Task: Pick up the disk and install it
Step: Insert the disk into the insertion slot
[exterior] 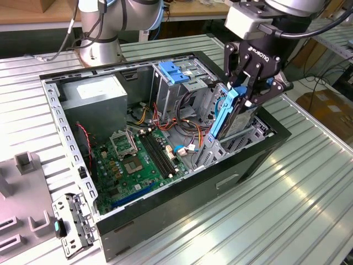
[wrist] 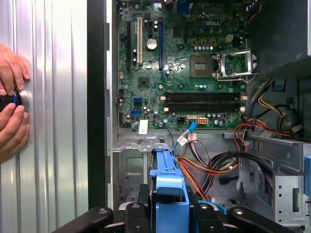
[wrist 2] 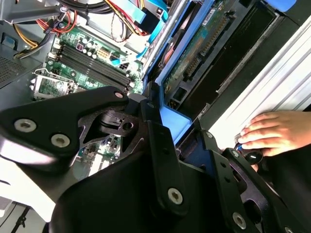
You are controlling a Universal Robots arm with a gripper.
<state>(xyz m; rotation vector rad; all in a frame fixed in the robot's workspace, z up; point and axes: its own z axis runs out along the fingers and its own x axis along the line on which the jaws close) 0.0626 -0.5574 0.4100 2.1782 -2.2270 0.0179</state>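
Observation:
The disk (exterior: 225, 113) is a dark drive with bright blue side rails, held tilted on edge over the metal drive bay (exterior: 242, 144) at the exterior view's right end of the open computer case (exterior: 165, 212). My gripper (exterior: 249, 95) is shut on its upper end, one black finger on each side. In the first wrist view the blue rail of the disk (wrist: 167, 187) runs between my fingers (wrist: 133, 213) toward the case floor. In the second wrist view the disk (wrist 2: 173, 122) shows its blue end and green underside beside the bay wall.
The case holds a green motherboard (exterior: 138, 160), a grey power supply (exterior: 94, 99), loose red and orange cables (exterior: 176, 124) and a paler blue bracket (exterior: 174, 72). A person's hands (wrist: 12, 102) rest on a dark knob on the ribbed table beside the case. Grey fixtures (exterior: 25, 187) lie at the exterior view's left.

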